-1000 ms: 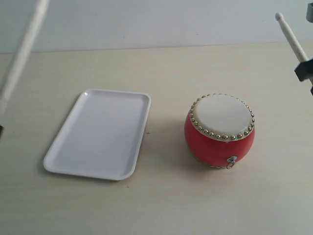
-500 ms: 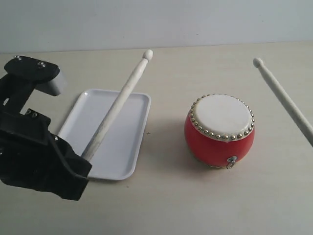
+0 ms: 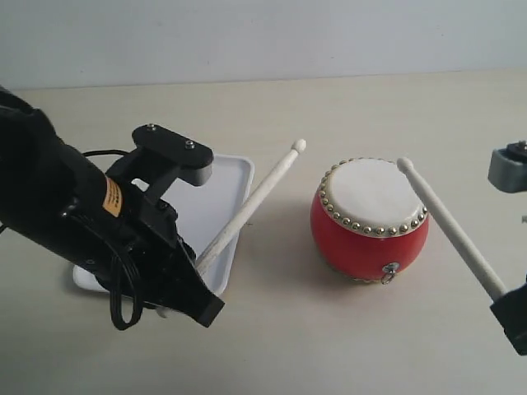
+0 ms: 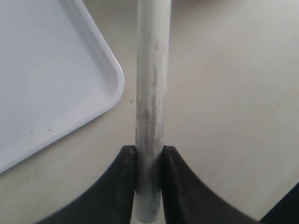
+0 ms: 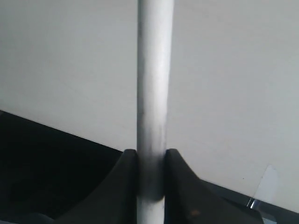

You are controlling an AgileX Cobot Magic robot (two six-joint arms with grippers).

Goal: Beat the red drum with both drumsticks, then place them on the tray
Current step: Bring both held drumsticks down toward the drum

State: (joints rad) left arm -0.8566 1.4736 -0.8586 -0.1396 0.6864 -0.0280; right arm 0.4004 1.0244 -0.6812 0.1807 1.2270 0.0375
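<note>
The red drum (image 3: 370, 220) stands on the table right of centre, cream skin up. My left gripper (image 3: 196, 265) is shut on one drumstick (image 3: 251, 204), whose tip hangs in the air just left of the drum, beyond the tray's right edge. In the left wrist view that drumstick (image 4: 151, 93) runs out from between the jaws of the left gripper (image 4: 149, 156). My right gripper (image 3: 499, 298) is shut on the other drumstick (image 3: 449, 225); its tip sits over the drum's right rim. The right wrist view shows this drumstick (image 5: 153, 84) clamped in the right gripper (image 5: 152, 158). The white tray (image 3: 226, 177) is mostly hidden behind my left arm.
My bulky black left arm (image 3: 74, 222) covers most of the tray and the table's left side. A grey part of the right arm (image 3: 508, 169) shows at the right edge. Bare beige tabletop (image 3: 329, 346) lies in front of the drum.
Both sticks have swung down and inward toward the drum. The left arm has moved right over the tray; the right stick's tip has dropped from high up to the drum's rim.
</note>
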